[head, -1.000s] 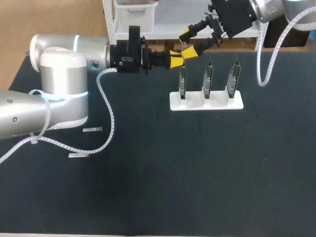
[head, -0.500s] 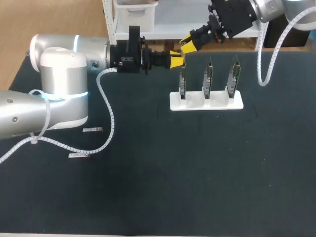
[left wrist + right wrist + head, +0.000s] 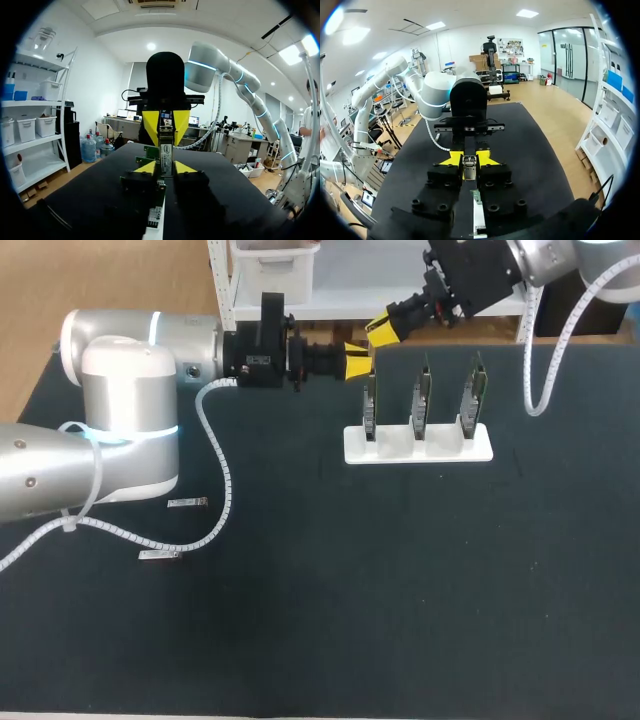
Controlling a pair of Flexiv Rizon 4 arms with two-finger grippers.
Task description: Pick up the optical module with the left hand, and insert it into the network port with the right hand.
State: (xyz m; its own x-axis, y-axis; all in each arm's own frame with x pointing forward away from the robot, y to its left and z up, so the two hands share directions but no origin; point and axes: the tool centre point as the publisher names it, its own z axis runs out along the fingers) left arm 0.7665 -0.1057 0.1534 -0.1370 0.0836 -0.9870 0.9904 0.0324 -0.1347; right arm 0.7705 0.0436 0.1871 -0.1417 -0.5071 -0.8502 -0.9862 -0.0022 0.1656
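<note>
Optical module in mid-air at far side of table, just above leftmost upright board in white holder. Left gripper clamped on one end. Right gripper, spread wide a second ago, now pinched tight on other end, no shift in last half second. Judged: handover at double-hold stage, left must release before right carries module off. Network port too small to make out. Two silvery pieces lie well apart from holder

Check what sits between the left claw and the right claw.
Only the optical module. The left claw and right claw face tip to tip, both shut on it. Both wrist views show this, the left wrist view most clearly.
</note>
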